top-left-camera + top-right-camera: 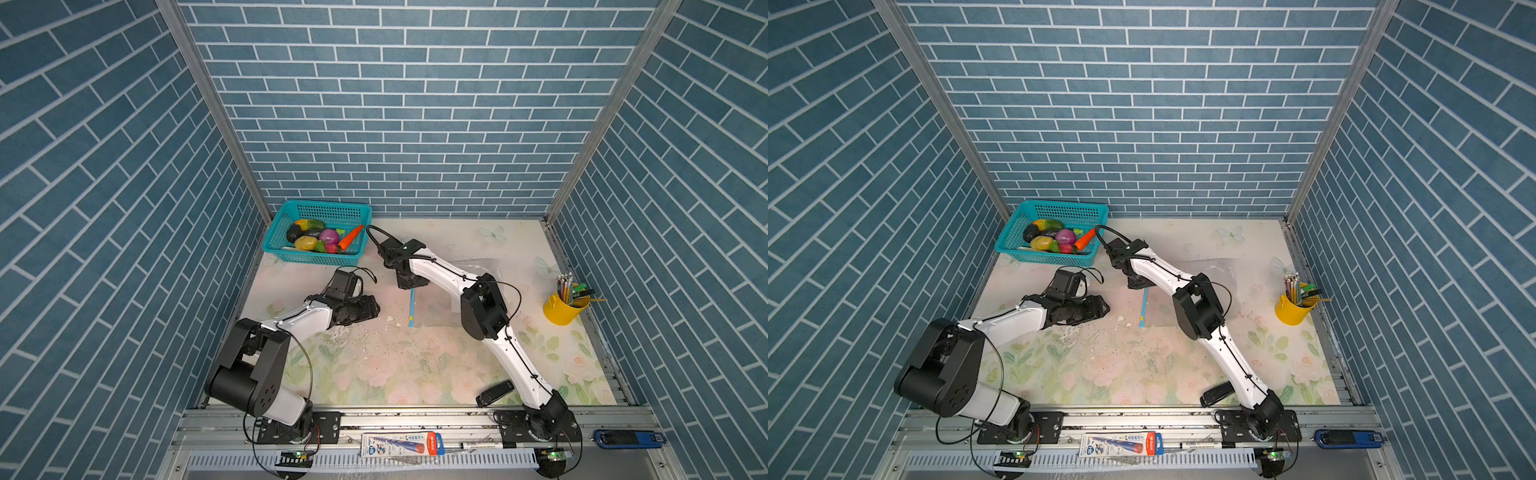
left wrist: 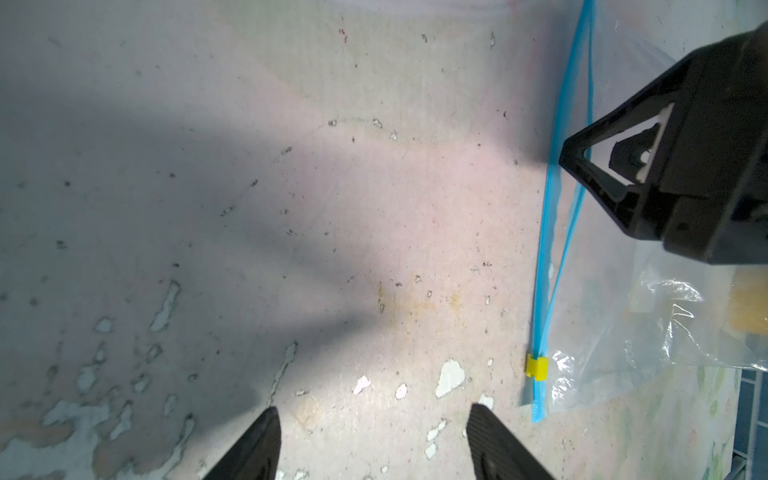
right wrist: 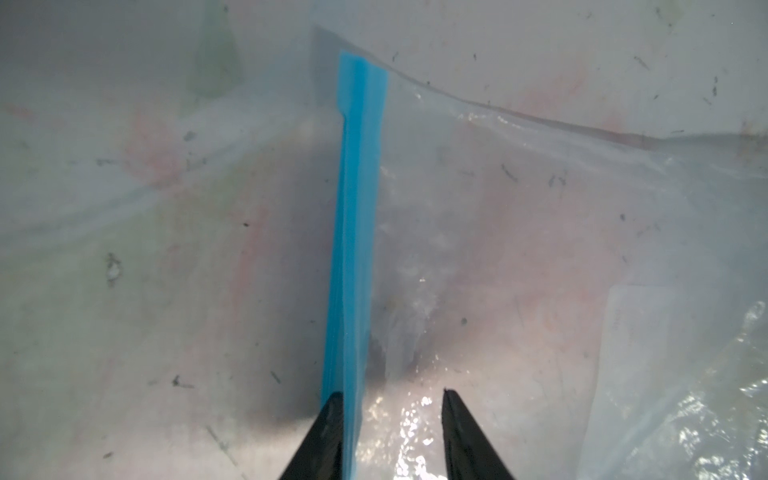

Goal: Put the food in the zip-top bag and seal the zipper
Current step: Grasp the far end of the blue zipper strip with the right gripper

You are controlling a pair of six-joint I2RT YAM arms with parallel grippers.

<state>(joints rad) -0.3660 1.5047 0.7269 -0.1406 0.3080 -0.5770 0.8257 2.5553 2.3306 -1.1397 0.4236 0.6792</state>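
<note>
Right claw (image 3: 391, 392), half open around the zipper (image 3: 357, 228), may pinch both sides (then the zip-top bag (image 3: 540, 249) cannot open). Left claw (image 2: 372, 407) is wide, empty.

Teal mesh basket (image 1: 311, 257) against the back wall; yellow cup (image 1: 559, 313) (crammed with pencils (image 1: 565, 284)) stands well apart, right.

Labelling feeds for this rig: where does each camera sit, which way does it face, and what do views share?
Top views: mounted high over the robot's side, tilted down at the table, basket and bag; left arm and right arm show whole.
Left wrist: looks down past the open left gripper at the table; right gripper intrudes.
Right wrist: looks down along the zipper between its own fingertips.
Shared: every view shows the zipper; top and left wrist views show the yellow slider.
</note>
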